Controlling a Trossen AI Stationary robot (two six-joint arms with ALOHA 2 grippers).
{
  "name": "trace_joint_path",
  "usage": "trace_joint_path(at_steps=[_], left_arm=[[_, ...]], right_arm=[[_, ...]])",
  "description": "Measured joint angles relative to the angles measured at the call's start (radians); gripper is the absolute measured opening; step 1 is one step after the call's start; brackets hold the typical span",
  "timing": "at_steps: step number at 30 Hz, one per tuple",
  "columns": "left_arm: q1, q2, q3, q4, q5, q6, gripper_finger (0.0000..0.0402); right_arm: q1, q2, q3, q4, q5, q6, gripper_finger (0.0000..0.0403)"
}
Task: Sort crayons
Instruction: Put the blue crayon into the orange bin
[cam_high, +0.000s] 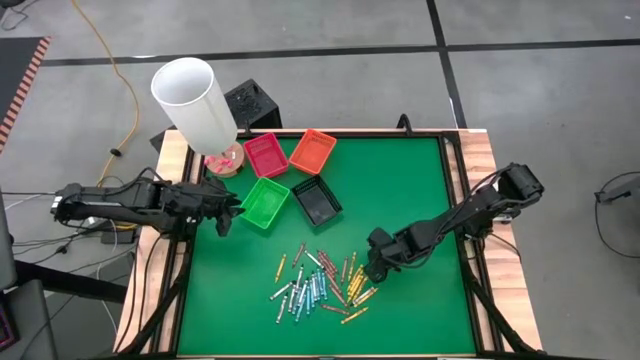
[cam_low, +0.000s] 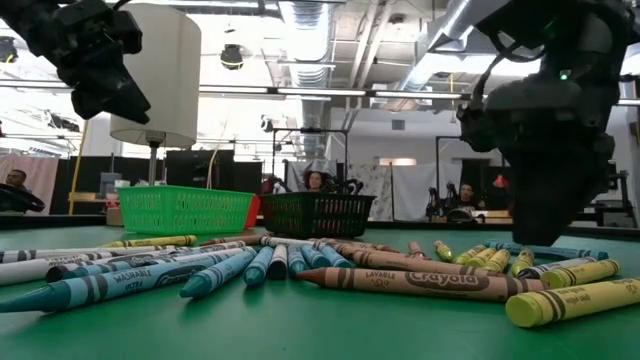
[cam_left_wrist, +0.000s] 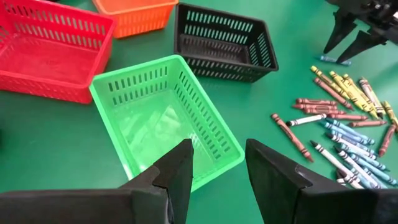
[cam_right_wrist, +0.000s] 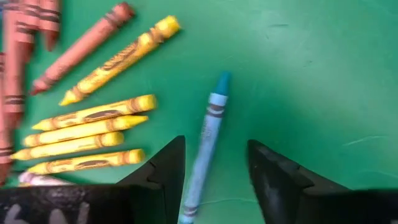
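Several crayons (cam_high: 320, 285) in yellow, blue, brown and white lie loose on the green mat near its front edge. My right gripper (cam_right_wrist: 216, 146) hangs open at the pile's right side, pointing steeply down. One blue crayon (cam_right_wrist: 208, 134) lies on the mat apart from the yellow ones (cam_right_wrist: 87, 134), in line with the gap between the fingers. I see no touch. My left gripper (cam_left_wrist: 217, 146) is open over the mat beside the green tray (cam_left_wrist: 165, 118), with nothing between its fingers.
Red (cam_high: 265, 155), orange (cam_high: 313, 151), green (cam_high: 265, 203) and black (cam_high: 317, 201) slotted trays stand together at the mat's far left. A white lamp shade (cam_high: 195, 100) rises at the far left corner. Bare green mat (cam_high: 420, 190) lies to the right of the trays.
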Motion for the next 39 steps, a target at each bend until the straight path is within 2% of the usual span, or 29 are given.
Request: trace_joint_path(at_steps=[6,10,20,29,39], left_arm=[[0.0,0.0,0.0,0.0,-0.001,0.0,0.0137],[0.0,0.0,0.0,-0.001,-0.003,0.001,0.0137],[0.0,0.0,0.0,-0.002,-0.018,0.0,0.0137],[0.0,0.0,0.0,-0.005,-0.021,-0.01,0.0137],[0.0,0.0,0.0,-0.009,-0.035,-0.042,0.0137]], right_arm=[[0.001,0.05,0.011,-0.005,-0.001,-0.03,0.018],[0.008,0.109,0.049,-0.039,0.001,-0.064,0.016],[0.008,0.211,0.228,-0.281,0.026,-0.126,0.0012],[-0.013,0.19,0.329,-0.344,0.097,-0.175,0.0003],[-0.143,0.106,0.394,-0.345,0.188,-0.343,0.0001]])
